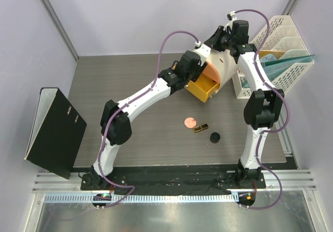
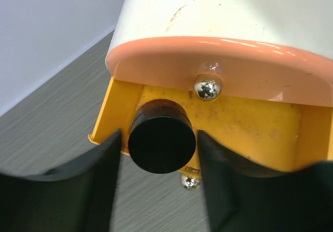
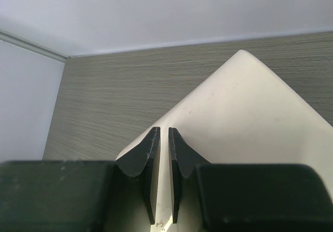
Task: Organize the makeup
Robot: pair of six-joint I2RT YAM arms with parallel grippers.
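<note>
The makeup [image 1: 201, 128] is split between the table and the box. One black round jar [image 2: 162, 143] sits at the mouth of the open yellow drawer [image 2: 250, 130] of the cream drum box [image 2: 223, 13]. A pink compact [image 1: 190, 121], a black-gold lipstick [image 1: 201, 128] and a loose black jar [image 1: 214, 137] lie close together on the table [image 1: 130, 81], in front of the box and well apart from it. The left gripper [image 2: 159, 134] brackets the first jar, yet a thin strip of yellow shows between the jar and each of the fingers [image 2: 99, 185], so we read the jaws as parted and off it. Whether the jar rests on the drawer floor we cannot say from this angle. The right gripper [image 3: 162, 132] is down on the box's cream top, jaws drawn to a narrow slit with nothing in it, apparently steadying the box. We judge all these pieces to be light, rigid and glossy, so more likely to slip or skate away under a glancing touch than to break. The loose jar we would take across its side wall, below the lid, squarely on the diameter. The compact is a low disc and the awkward one: fingertips must come right down to the table and pinch its rim. The lipstick lies on its side and wants a grip across its short width, at mid-length, so it does not swing. No bottles show in these views.
</note>
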